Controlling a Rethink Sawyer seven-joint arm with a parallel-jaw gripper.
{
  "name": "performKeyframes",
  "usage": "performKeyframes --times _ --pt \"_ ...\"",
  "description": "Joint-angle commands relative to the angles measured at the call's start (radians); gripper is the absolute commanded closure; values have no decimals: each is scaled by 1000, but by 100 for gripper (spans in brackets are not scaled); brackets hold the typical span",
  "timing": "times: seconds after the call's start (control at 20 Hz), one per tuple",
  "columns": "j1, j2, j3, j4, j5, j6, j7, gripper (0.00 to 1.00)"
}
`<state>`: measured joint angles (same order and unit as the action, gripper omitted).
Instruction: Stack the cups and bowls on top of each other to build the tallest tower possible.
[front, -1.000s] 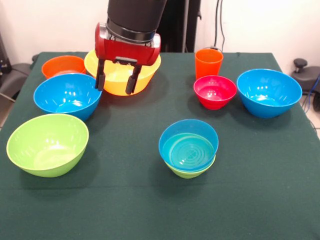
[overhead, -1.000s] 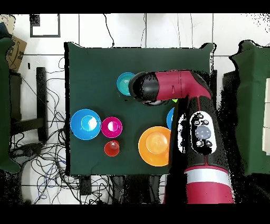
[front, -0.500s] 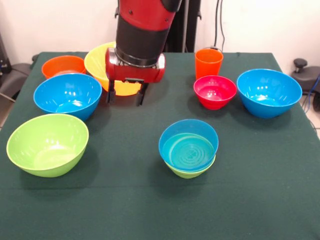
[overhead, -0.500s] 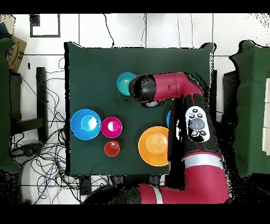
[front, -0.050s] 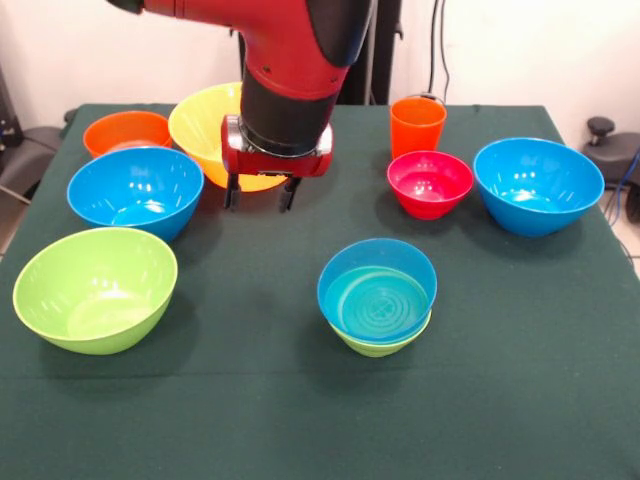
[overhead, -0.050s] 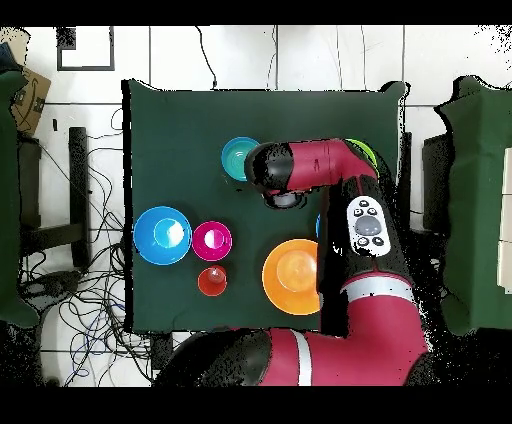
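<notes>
Counting across the green bench (front, -0.050s: 250, 400): eight bowls and one orange cup (front, -0.050s: 417, 124) show in the front view. Three bowls are blue: the left blue bowl (front, -0.050s: 135, 190), the right blue bowl (front, -0.050s: 538, 184), and a middle blue bowl (front, -0.050s: 377, 290) nested in a small green bowl (front, -0.050s: 380, 345). One lime bowl (front, -0.050s: 95, 288), one orange bowl (front, -0.050s: 127, 131), one yellow bowl (front, -0.050s: 205, 125) and one pink bowl (front, -0.050s: 430, 183) stand apart. The tool (front, -0.050s: 262, 197) hangs released and empty just before the yellow bowl.
</notes>
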<state>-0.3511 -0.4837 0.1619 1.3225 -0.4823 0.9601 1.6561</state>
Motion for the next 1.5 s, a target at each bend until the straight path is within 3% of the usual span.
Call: performKeyframes --times 0.05,0.7,1.15,1.3,1.5 --pt "15 29 76 -17 -58 69 -197 0" --pt "23 8 70 -14 -70 64 -192 0" --pt "0 -71 86 62 -97 -104 -197 0" --pt "-4 -67 85 69 -115 -124 -201 0" --pt "-25 -64 117 94 -153 -240 -220 0"
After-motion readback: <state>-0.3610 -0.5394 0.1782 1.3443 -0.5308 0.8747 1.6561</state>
